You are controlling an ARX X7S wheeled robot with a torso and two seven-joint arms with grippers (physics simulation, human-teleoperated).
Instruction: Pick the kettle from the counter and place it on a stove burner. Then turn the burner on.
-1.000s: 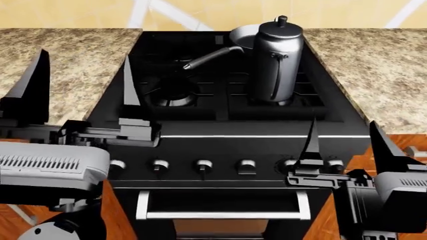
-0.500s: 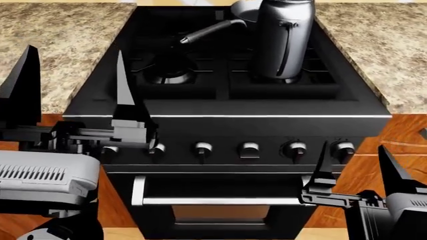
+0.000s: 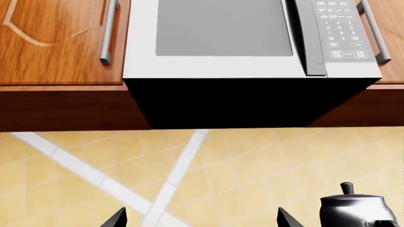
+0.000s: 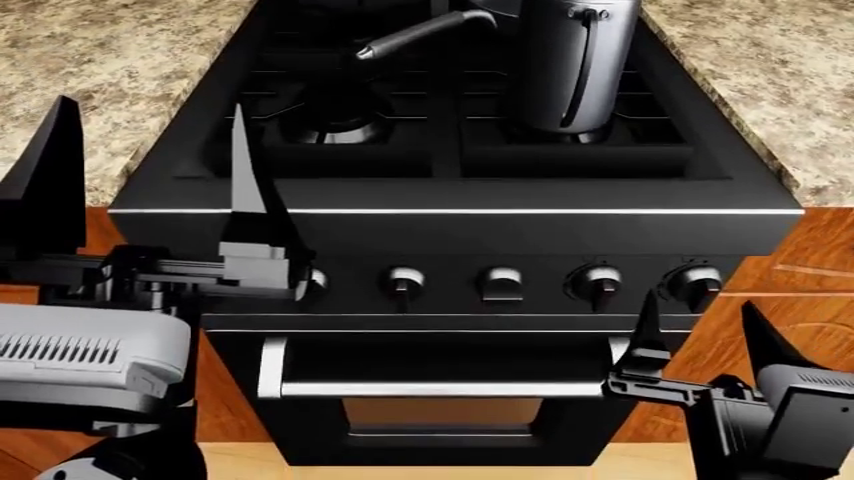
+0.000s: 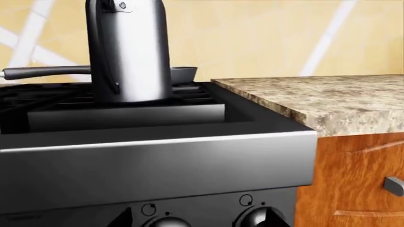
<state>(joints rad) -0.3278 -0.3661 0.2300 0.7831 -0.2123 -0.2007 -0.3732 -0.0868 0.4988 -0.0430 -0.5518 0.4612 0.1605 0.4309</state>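
Observation:
The shiny dark-steel kettle (image 4: 574,65) stands upright on the stove's front right burner (image 4: 577,132). Its top is cut off by the head view's edge. It also shows in the right wrist view (image 5: 129,47) and, lid only, in the left wrist view (image 3: 356,210). My right gripper (image 4: 705,338) is open and empty, low in front of the stove's two rightmost control knobs (image 4: 594,282). In the right wrist view, my right gripper (image 5: 198,220) faces these knobs (image 5: 256,218) close up. My left gripper (image 4: 147,180) is open and empty, over the stove's front left corner; it also shows in its own view (image 3: 200,220).
A grey frying pan's long handle (image 4: 420,32) reaches over the front left burner (image 4: 334,130). Granite counter (image 4: 94,70) flanks the stove on both sides (image 5: 328,99). The oven door handle (image 4: 441,388) is below the knobs. A microwave (image 3: 240,42) hangs above.
The head view has shifted down, so the stove sits higher in the picture. My right gripper has sunk from above the knobs to about knob height. The kettle stays on the burner.

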